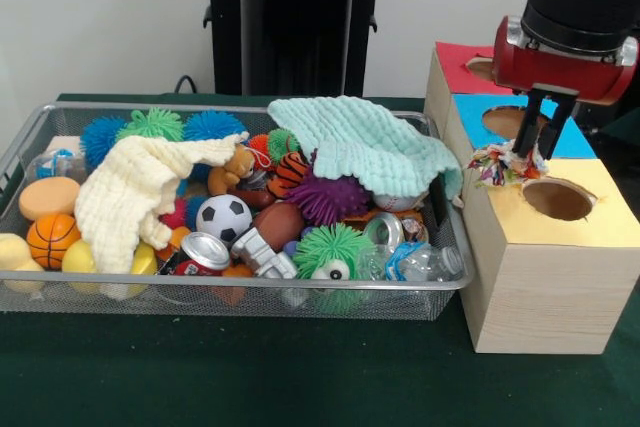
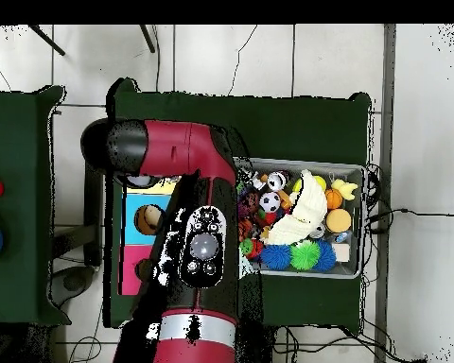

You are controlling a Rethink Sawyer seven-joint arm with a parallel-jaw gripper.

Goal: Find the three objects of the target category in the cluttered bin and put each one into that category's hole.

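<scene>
Now the tool [image 1: 532, 142] pinches a multicoloured rope toy [image 1: 503, 164] beside the yellow hole [image 1: 558, 199].

white wall [image 1: 100, 17], tiled floor [image 2: 269, 61], green tablecloth [image 1: 250, 377]

Toy-filled bin [image 1: 30, 137] left of holed box [image 1: 540, 277], cloths [image 1: 365, 142] on top.

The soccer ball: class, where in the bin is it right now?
In the front view, the soccer ball sits near the bin's middle, just right of the cream cloth, with the crushed can directly in front of it.
</scene>
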